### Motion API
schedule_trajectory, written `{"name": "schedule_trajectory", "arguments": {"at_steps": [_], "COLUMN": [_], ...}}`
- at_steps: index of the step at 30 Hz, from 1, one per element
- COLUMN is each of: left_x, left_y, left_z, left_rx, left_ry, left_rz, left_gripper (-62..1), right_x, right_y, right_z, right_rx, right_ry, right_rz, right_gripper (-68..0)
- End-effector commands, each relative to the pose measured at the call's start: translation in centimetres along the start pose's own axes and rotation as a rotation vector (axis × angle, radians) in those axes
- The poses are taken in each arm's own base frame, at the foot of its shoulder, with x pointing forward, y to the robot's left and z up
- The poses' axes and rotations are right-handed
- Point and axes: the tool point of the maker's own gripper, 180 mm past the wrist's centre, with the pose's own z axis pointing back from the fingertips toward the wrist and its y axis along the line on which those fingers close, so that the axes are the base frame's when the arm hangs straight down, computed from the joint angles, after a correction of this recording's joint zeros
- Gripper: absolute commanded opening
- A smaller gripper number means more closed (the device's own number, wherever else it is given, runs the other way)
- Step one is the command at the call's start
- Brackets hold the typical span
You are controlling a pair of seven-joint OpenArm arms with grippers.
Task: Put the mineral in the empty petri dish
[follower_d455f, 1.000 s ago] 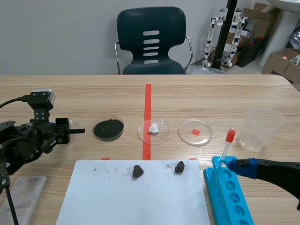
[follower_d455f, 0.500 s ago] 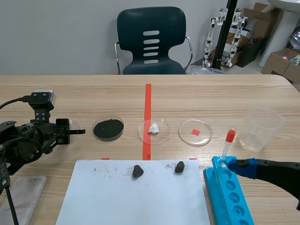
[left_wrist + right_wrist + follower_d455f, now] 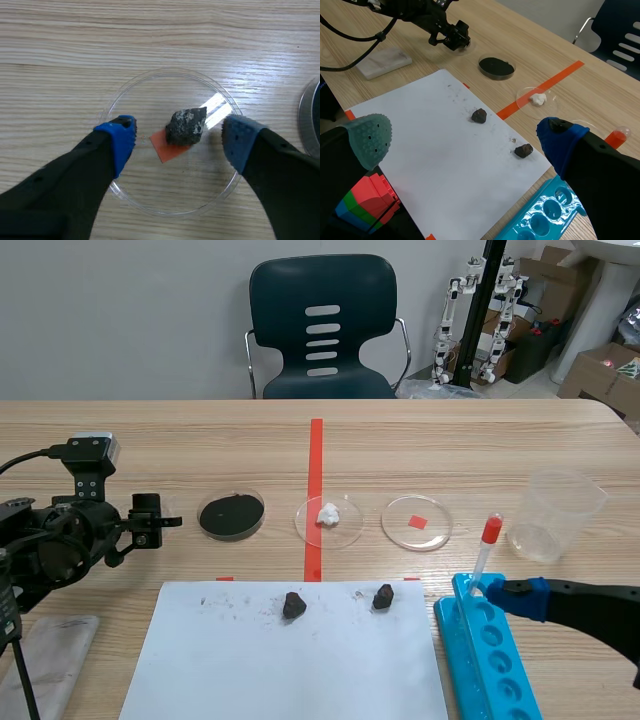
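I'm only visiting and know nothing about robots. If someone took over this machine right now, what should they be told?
Left gripper: open, fingers either side of the stone, not touching it.
Right gripper: open, empty, to the right of the white sheet.
The stone lies inside the clear dish.
Done: the stone is in the dish.
Left: probably just lifting the left arm away.

The dark, grey-flecked mineral (image 3: 186,127) lies near the middle of the clear petri dish (image 3: 175,187).
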Motion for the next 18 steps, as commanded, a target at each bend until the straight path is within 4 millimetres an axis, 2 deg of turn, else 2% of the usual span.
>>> {"name": "schedule_trajectory", "arguments": {"at_steps": [1,4,10,13,18], "left_x": [1.3,1.4,1.5,1.5,2.6], "left_y": [0.0,0.3,1.5,1.7,1.2], "left_z": [0.0,0.0,0.2,0.4,1.2], "left_rx": [0.0,0.004,0.02,0.002,-0.026], "left_ry": [-0.036,-0.038,-0.038,-0.04,-0.084], "left_rz": [0.0,-0.005,-0.02,-0.026,-0.051], "left_gripper": [-17.0,-9.0,-0.4,1.4,1.4], "right_x": [1.2,1.2,1.2,1.2,1.2], "right_y": [-0.4,-0.4,-0.4,-0.4,-0.4], "right_z": [-0.2,-0.2,-0.2,-0.2,-0.2], "right_rx": [-0.014,-0.014,-0.014,-0.014,-0.014], "right_ry": [-0.042,-0.042,-0.043,-0.042,-0.042], "right_rz": [0.006,0.006,0.006,0.006,0.006], "right_gripper": [-6.9,-6.9,-6.9,-6.9,-6.9]}}
